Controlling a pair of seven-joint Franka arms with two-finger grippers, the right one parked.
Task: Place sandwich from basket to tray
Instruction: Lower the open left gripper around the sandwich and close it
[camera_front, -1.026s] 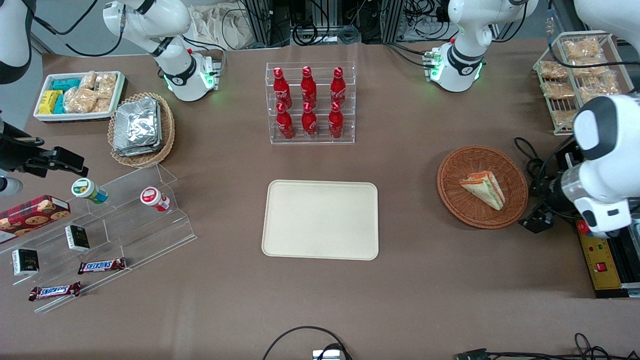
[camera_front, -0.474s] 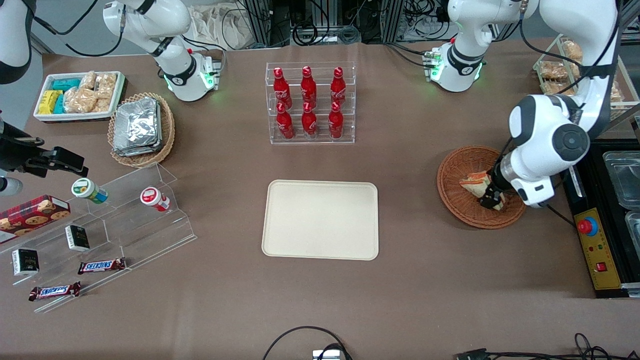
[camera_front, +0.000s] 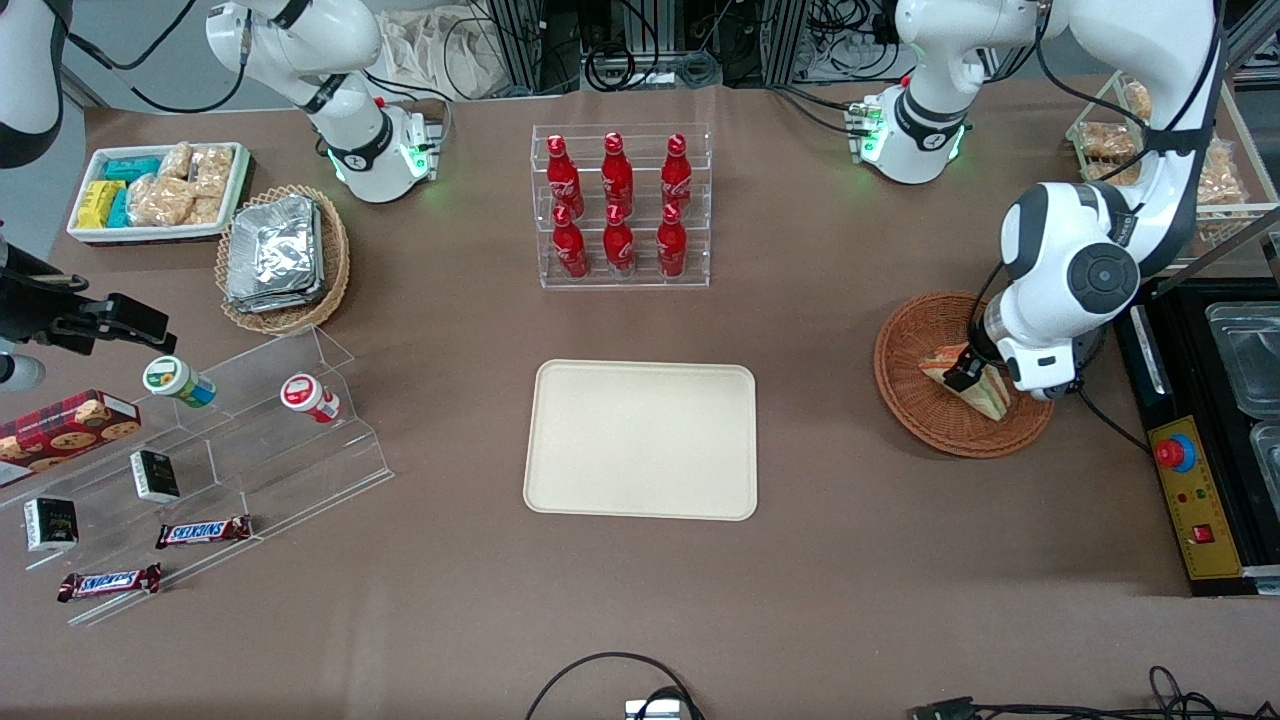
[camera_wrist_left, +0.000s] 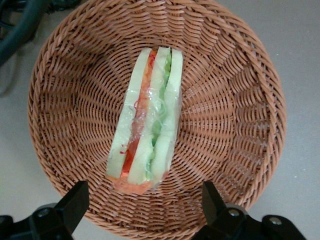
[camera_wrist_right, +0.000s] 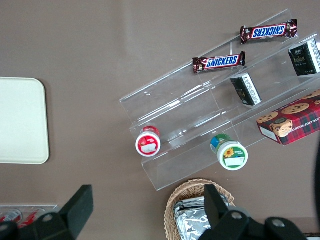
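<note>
The sandwich (camera_front: 939, 361), a wrapped wedge with orange-red and green layers, lies in the reddish-brown wicker basket (camera_front: 925, 425) toward the working arm's end of the table. The left gripper (camera_front: 968, 376) hangs directly above the sandwich and hides its middle. In the left wrist view the sandwich (camera_wrist_left: 148, 125) lies on edge in the middle of the basket (camera_wrist_left: 260, 100). The gripper (camera_wrist_left: 144, 197) is open, one black finger (camera_wrist_left: 76, 199) on each side of the sandwich's wide end and clear of it. The cream tray (camera_front: 640, 440) is bare at the table's middle and also shows in the right wrist view (camera_wrist_right: 20, 120).
A clear rack of red bottles (camera_front: 620, 205) stands farther from the camera than the tray. A tan basket of foil packets (camera_front: 285, 255), a white snack bin (camera_front: 155, 190) and an acrylic snack stand (camera_front: 250, 440) lie toward the parked arm's end. A control box (camera_front: 1190, 480) sits beside the basket.
The left arm swung in from the table's edge to above the basket, then shifted slightly farther from the camera, settling over the sandwich. The sandwich has not moved.
</note>
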